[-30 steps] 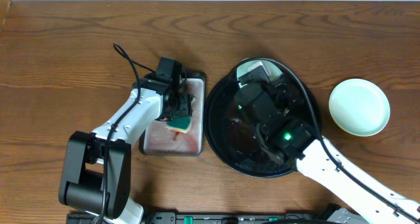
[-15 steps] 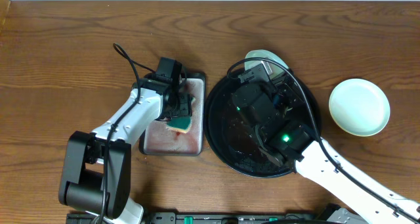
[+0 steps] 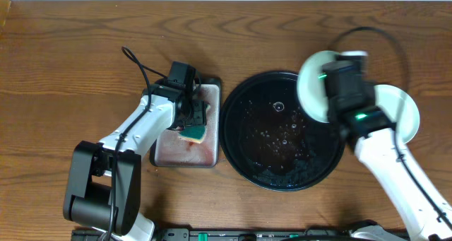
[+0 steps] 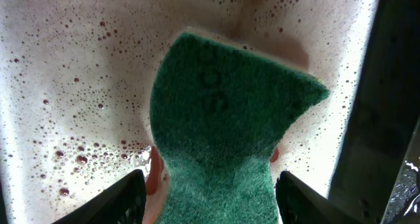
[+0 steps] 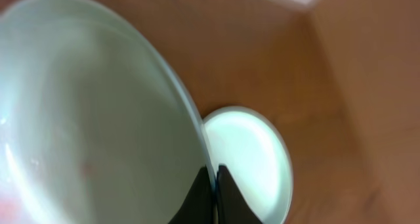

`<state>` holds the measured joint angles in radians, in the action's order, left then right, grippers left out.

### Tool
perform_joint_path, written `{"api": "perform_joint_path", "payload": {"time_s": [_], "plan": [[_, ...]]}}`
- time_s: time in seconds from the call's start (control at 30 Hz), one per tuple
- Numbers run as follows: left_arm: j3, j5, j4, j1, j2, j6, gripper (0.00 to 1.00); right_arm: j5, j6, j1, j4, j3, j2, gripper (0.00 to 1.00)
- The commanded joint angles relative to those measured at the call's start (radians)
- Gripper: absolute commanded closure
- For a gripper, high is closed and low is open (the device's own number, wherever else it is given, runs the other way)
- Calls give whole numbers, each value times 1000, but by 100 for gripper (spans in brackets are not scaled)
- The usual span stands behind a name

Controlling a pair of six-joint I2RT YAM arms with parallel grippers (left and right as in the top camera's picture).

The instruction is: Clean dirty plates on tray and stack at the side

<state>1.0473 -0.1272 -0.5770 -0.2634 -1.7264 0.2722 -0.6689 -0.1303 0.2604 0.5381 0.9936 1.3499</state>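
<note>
Over the right rim of the round black tray (image 3: 244, 145), the right gripper (image 5: 211, 188) holds a pale mint-white plate (image 3: 311, 85) by its edge. In the right wrist view its two dark fingers (image 5: 200, 196) are pressed together on the thin rim, one on each face. That view is blurred, and the plate fills its left half, with a faint reddish tinge near the lower left corner. From overhead the plate overlaps the tray's upper right edge and is partly covered by the right arm's wrist.

Just to the right of the tray a second mint-white plate (image 3: 408, 112) lies flat on the wooden table (image 3: 70, 57). The right arm crosses over its left part. In the wrist view it shows beyond the edge of the held plate.

The tray's glossy bottom is wet and speckled with small bubbles, thickest toward its middle and lower part.

Just left of the tray sits a small rectangular tray (image 3: 169, 153) with a dark rim and a pinkish-grey bottom, its right side close to the round tray's left rim. The left gripper (image 4: 210, 201) hangs over it, with a green sponge (image 4: 223, 132) between its open fingers (image 4: 125, 198). The sponge narrows at its waist. Foam and reddish bubbles cover the wet bottom around the sponge.
</note>
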Motion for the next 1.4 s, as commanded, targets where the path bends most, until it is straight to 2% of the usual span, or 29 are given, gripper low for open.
{"api": "perform_joint_path", "payload": {"time_s": [0.0, 0.13, 0.27, 0.53, 0.6, 0.67, 0.73, 0.9, 1.0, 1.17, 1.2, 1.23, 1.27, 1.37], "plan": [[-10, 13, -5, 5, -1, -6, 36, 319, -262, -210, 23, 7, -1, 99], [-10, 13, -5, 5, -1, -6, 36, 552, -317, -438, 28, 7, 8, 99], [-10, 13, -5, 5, -1, -6, 36, 592, -393, -614, 72, 7, 26, 99], [-10, 13, -5, 5, -1, -6, 36, 599, -397, -784, 86, 7, 91, 99], [-10, 13, -5, 5, 1, -6, 31, 600, -397, -794, 85, 7, 106, 98], [-7, 13, -3, 9, 9, -6, 28, 613, -396, -795, 79, 7, 114, 71], [-5, 13, -2, 18, 30, 0, 24, 663, -391, -795, 72, 7, 117, 56], [-2, 12, -9, 80, 129, 87, 18, 1069, -183, -758, -36, 7, 117, 48], [-2, 8, -10, 121, 171, 115, 18, 1299, -14, -682, -98, 7, 117, 35], [-2, 8, -98, 166, 176, 114, 18, 1205, 110, -489, -36, 7, 120, 19], [-2, 9, -150, 169, 176, 114, 18, 1140, 129, -437, 5, 7, 122, 14], [-2, 10, -190, 171, 176, 111, 18, 1092, 139, -405, 41, 7, 122, 4], [-2, 14, -238, 172, 176, 107, 18, 1034, 149, -370, 91, 7, 122, 1], [-2, 24, -333, 171, 183, 107, 18, 929, 150, -306, 220, 7, 121, 1]]}}
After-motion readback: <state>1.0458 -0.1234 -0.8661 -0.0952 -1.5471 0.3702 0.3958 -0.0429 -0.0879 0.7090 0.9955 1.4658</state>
